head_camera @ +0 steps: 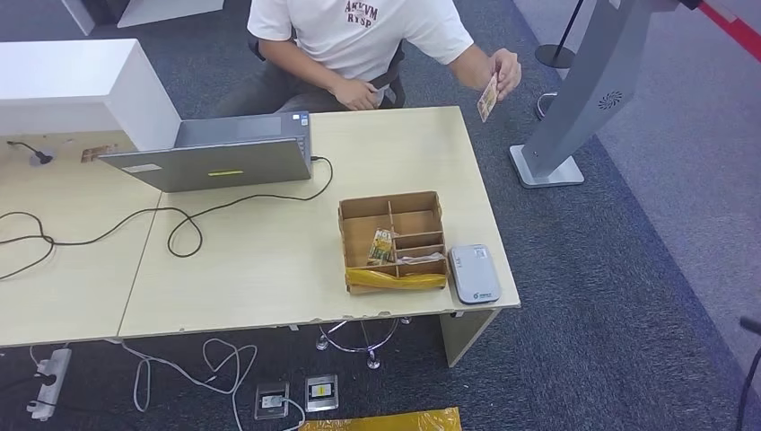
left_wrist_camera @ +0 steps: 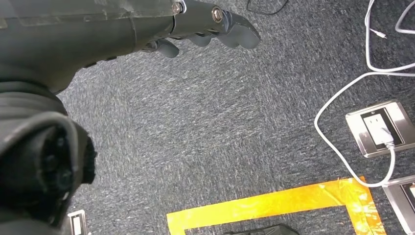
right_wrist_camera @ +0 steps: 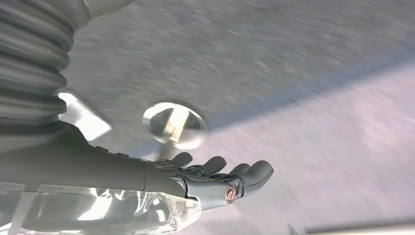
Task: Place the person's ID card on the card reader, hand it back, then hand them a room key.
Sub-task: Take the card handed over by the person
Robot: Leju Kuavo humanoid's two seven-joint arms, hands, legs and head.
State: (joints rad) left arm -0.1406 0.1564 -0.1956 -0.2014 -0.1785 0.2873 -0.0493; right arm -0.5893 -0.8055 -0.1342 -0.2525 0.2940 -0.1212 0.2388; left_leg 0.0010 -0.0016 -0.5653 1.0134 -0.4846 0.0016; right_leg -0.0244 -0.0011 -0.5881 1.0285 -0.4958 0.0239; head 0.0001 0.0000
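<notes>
By my reading the task has barely begun; nothing is on the card reader (head_camera: 473,273), which sits at the near edge of the table (head_camera: 269,269), touching the right side of the cardboard tray (head_camera: 393,241); a card stands in one of the tray's compartments, possibly a room key. The left hand (left_wrist_camera: 215,29) hangs over the carpet, fingers loosely curled on nothing; the right hand (right_wrist_camera: 220,178) is also empty, fingers slightly apart. Farther off, at about one o'clock from the reader, the person's hand (head_camera: 504,72) holds out the ID card (head_camera: 487,97), well apart from both robot hands; taking, reading, returning and the key all remain.
</notes>
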